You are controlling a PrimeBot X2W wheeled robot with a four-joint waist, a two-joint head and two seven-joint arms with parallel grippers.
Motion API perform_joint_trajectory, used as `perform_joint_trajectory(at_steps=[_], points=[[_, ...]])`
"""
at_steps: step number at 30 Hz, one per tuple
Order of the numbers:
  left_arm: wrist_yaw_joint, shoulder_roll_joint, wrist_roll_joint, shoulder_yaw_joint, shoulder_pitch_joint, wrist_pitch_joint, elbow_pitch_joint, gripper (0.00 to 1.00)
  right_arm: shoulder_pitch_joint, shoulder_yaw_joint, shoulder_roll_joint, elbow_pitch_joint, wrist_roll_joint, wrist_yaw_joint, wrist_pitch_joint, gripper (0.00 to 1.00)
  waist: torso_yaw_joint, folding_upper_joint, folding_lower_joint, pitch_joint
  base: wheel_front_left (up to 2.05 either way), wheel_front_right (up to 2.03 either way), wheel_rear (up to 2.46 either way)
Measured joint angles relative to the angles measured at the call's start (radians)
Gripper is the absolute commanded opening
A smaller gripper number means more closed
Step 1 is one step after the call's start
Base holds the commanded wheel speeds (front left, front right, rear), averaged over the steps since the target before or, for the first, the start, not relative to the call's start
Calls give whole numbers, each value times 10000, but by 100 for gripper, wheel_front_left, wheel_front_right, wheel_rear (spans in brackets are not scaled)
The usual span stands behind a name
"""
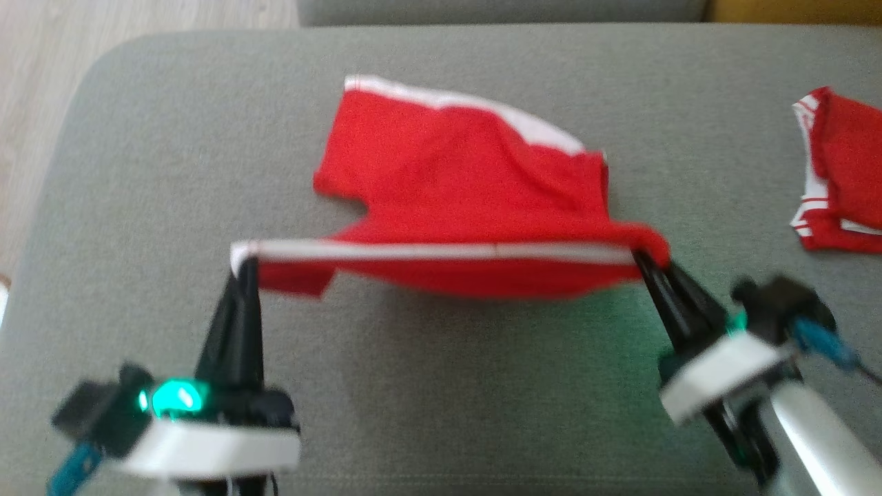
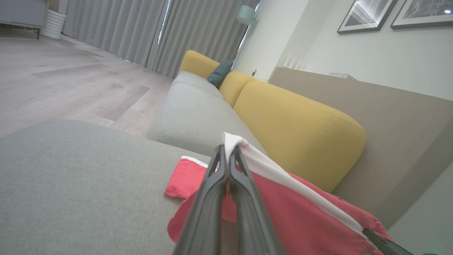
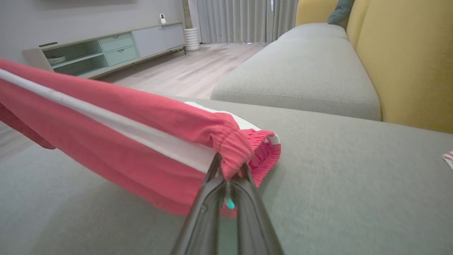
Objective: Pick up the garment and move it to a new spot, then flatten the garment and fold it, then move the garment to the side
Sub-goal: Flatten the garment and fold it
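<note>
Clamping the red, white-striped fabric garment [image 1: 455,165] taut in left fingers [image 1: 238,324] and right fingers [image 1: 665,293], carry the edge level beyond the fingertips onto the far hem.

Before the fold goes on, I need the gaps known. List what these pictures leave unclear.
- Head view: the second red garment is cut off by the right edge, and the moving grippers and lifted edge are blurred.
- Head view: the seat beneath the lifted hem is hidden by the red shorts.
- Left wrist view: the right pincer is cut off at the bottom corner.
- Right wrist view: the shorts' far end runs off the left edge.
</note>
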Motion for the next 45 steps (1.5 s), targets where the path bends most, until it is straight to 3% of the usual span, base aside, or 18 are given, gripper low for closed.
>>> perform_joint_trajectory(at_steps=[8,14,18,32,45], points=[[259,470,255,-236,1748,541,-1467,0,2781,-1041,-261,-3315,-31,0,1615,0,-405,0,0,-94,0,0,0],[320,470,169,-236,1772,698,-1367,0,3148,-1095,58,-3793,-29,0,2023,0,-544,0,0,136,0,0,0],[71,579,117,-217,809,836,-286,0,2901,-953,529,-3252,-33,0,2008,0,-625,0,0,374,0,0,0],[-723,1005,698,-545,-4855,1394,4220,0,54,-1358,2380,-477,-777,0,1035,0,-957,0,0,1794,0,0,0],[-993,1014,1066,-1200,-7608,1091,7628,0,-1894,-1200,2650,1547,-765,0,144,0,-1584,-1,1,2810,0,0,0]])
